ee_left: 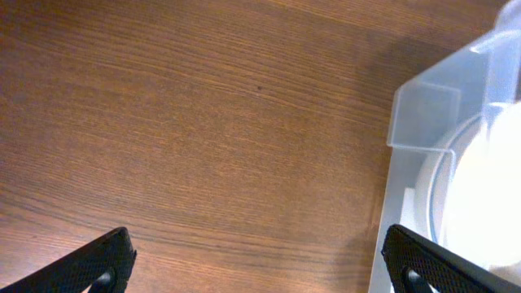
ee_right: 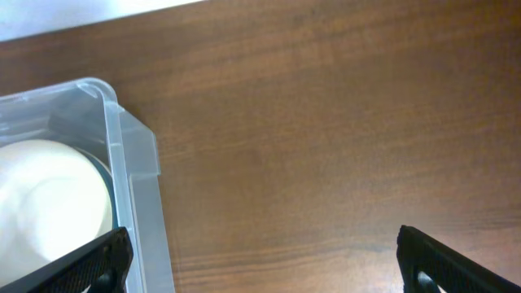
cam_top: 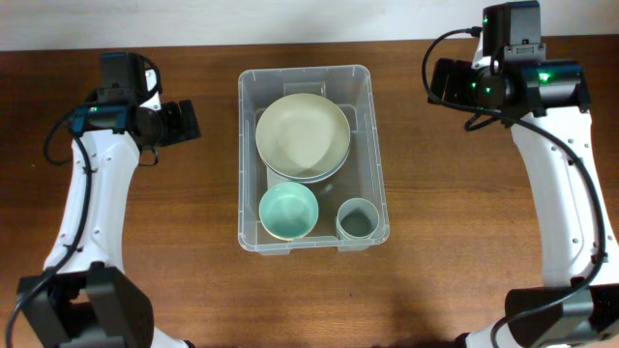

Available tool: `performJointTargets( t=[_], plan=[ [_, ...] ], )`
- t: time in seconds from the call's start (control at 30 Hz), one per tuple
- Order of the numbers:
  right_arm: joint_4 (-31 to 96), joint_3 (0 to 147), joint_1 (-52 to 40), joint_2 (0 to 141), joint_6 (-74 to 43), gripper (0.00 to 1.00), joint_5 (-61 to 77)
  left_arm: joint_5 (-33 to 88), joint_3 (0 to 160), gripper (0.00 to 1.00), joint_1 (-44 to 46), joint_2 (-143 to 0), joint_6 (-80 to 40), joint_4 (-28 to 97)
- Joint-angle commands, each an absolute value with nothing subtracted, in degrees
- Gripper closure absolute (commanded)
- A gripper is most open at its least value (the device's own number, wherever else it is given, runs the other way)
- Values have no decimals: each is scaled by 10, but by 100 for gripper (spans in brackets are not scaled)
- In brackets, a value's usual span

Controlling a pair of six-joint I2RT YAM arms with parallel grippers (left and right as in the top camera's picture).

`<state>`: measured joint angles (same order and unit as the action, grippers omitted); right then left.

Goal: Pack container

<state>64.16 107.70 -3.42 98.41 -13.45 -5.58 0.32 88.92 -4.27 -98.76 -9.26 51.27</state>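
The clear rectangular container (cam_top: 372,145) sits in the middle of the wooden table. Inside it lie a large cream bowl (cam_top: 302,133) on stacked plates, a small mint bowl (cam_top: 288,211) and a pale green cup (cam_top: 358,219). My left gripper (cam_top: 182,122) is open and empty, left of the container; its wrist view shows the container's corner (ee_left: 423,114) and the cream bowl (ee_left: 492,187). My right gripper (cam_top: 440,82) is open and empty, right of the container's far end; its wrist view shows the container's rim (ee_right: 134,163) and the bowl (ee_right: 49,203).
Bare wood lies between each gripper's fingers (ee_left: 260,268) (ee_right: 260,268). A white wall edge (ee_right: 65,16) runs along the table's far side.
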Motion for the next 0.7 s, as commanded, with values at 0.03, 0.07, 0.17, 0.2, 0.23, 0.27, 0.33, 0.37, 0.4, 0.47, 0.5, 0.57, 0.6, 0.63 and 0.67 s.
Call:
performJointTargets(
  t=[0.03, 0.07, 0.17, 0.2, 0.23, 0.27, 0.33, 0.37, 0.4, 0.47, 0.5, 0.57, 0.6, 0.63, 0.67],
  plan=[
    [656, 1077, -34, 941, -155, 1, -67, 22, 891, 0, -46, -923, -58, 528],
    [657, 1074, -34, 933, -155, 1, -67, 22, 891, 1, -46, -913, -58, 533],
    [656, 1051, -34, 901, -155, 1, -67, 22, 887, 1, -46, -881, -58, 550],
    [653, 1039, -34, 888, -155, 1, -67, 22, 886, 0, -46, -870, -56, 554],
    [649, 1025, -34, 872, -155, 1, -67, 22, 882, 1, -46, -858, -54, 557],
    [644, 1011, -34, 858, -155, 1, -67, 22, 877, 0, -46, -846, -52, 559],
    [625, 968, -34, 818, -157, 1, -68, 22, 865, 1, -46, -822, -50, 561],
    [613, 941, -34, 795, -161, 1, -71, 22, 856, 1, -46, -808, -50, 561],
    [592, 896, -34, 757, -168, 1, -79, 22, 838, 1, -46, -781, -50, 561],
    [564, 835, -34, 705, -168, 1, -83, 22, 811, 1, -46, -744, -50, 560],
    [547, 796, -34, 674, -168, 1, -85, 22, 792, 1, -46, -721, -50, 557],
    [517, 726, -34, 615, -168, 1, -99, 22, 748, 1, -46, -670, -50, 540],
    [503, 688, -34, 583, -168, 0, -109, 22, 722, 1, -46, -641, -50, 526],
    [492, 657, -34, 557, -168, 1, -115, 22, 694, 0, -46, -612, -50, 511],
    [482, 620, -34, 526, -168, 1, -124, 22, 665, 1, -46, -580, -50, 495]
  ],
)
